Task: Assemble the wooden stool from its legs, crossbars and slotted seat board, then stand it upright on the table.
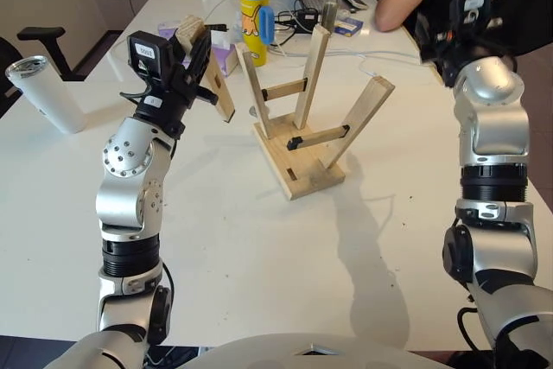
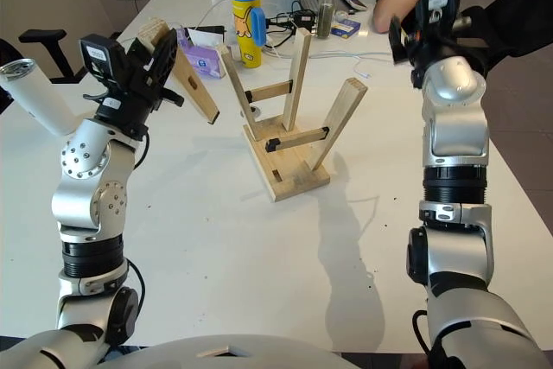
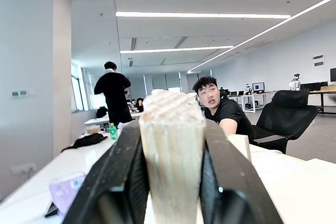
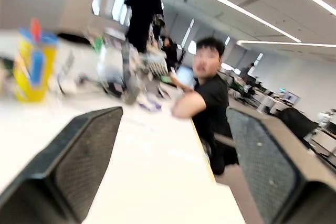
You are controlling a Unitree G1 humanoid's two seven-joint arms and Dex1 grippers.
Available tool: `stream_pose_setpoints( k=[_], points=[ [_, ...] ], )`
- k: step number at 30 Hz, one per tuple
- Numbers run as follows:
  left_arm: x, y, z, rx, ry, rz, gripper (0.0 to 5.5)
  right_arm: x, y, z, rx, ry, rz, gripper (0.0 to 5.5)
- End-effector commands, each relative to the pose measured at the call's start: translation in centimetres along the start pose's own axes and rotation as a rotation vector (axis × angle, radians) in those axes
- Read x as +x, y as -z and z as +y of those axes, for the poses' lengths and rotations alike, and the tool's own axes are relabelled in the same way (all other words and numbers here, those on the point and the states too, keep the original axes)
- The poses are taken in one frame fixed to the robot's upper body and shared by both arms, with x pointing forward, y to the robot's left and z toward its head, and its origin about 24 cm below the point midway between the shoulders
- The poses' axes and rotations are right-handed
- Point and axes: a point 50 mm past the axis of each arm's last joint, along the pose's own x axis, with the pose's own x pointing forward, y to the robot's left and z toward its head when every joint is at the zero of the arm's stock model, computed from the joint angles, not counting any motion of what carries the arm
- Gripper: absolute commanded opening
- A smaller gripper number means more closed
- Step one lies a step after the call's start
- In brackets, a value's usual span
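**Far left.** A white flask (image 1: 47, 92) stands on the bench (image 1: 259, 257), well apart from the work.

**Left arm.** The left end effector (image 1: 186, 71) is raised above the bench and clenched on one loose leg (image 1: 220, 84). The left wrist view shows the wood seated squarely between both fingers (image 3: 231, 171). The leg slants down toward the stool and touches neither the stool nor the bench.

**Centre.** The stool (image 1: 298, 140) is part-built and inverted. The seat board (image 1: 302, 181) lies flat on the bench. Three legs (image 1: 313, 75) stand up from it, splayed outward. One crossbar bridges two of them; another is fixed to one leg, its far end free. At least one slot on the near side of the board looks vacant. A yellow cup (image 1: 254, 23) stands behind the stool.

**Right arm.** The right end effector (image 4: 176, 124) is held high at the right, well apart from the stool. It is released, with its fingers spread and nothing between them.

**Step in hand.** By my judgement this is the fitting of the fourth and last leg. Righting the stool remains to be done.

**Next move.**
- The held leg needs carrying over the vacant corner.
- It must be turned to match the splay of the others, with its foot lined up to the slot.
- It then needs pressing home.
- The board is likely to slide under that push, so the free right arm would serve well to brace it.
- The free crossbar end must also enter the new leg.
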Motion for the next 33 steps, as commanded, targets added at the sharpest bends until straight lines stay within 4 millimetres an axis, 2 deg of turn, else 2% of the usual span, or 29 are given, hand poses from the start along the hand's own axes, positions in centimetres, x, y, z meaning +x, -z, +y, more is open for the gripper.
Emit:
stream_pose_setpoints(
  k=[1, 3, 5, 8, 10, 14, 18, 21, 27, 33],
  points=[
    [-1.0, 1.4, 0.5, -0.18, -0.099, 0.044, 1.03, -1.1, 6.6, 4.8, -0.014, -0.161, 0.171, 3.7],
    [-1.3, 1.9, 0.4, -0.248, -0.127, 0.07, 1.03, -2.3, 7.3, 8.1, 0.062, -0.286, 0.181, 3.7],
    [-1.8, 2.6, 0.3, -0.291, -0.149, 0.103, 1.03, -3.6, 7.1, 10.6, 0.102, -0.39, 0.138, 3.7],
    [-2.7, 3.2, 1.0, -0.326, -0.232, 0.116, 1.03, -5.7, 5.6, 13.3, 0.193, -0.543, 0.059, 3.7],
    [-3.5, 3.5, 2.0, -0.276, -0.28, 0.134, 1.03, -6.8, 4.6, 14.2, 0.227, -0.623, 0.011, 3.7],
    [-4.5, 3.9, 3.3, -0.276, -0.342, 0.161, 1.03, -7.7, 3.3, 15.0, 0.247, -0.688, -0.027, 3.7],
    [-4.6, 4.6, 3.0, -0.366, -0.334, 0.185, 1.03, -7.8, 3.3, 14.9, 0.232, -0.682, -0.015, 3.7],
    [-4.7, 4.3, 2.9, -0.459, -0.31, 0.173, 1.03, -7.6, 3.8, 14.5, 0.217, -0.662, 0.006, 3.7],
    [-4.8, 4.0, 3.5, -0.492, -0.253, 0.206, 1.03, -7.3, 3.8, 14.3, 0.235, -0.643, 0.013, 3.7],
    [-5.9, 5.1, 2.7, -0.489, -0.24, 0.311, 1.03, -7.3, 3.9, 14.2, 0.227, -0.64, 0.014, 3.7]
  ],
)
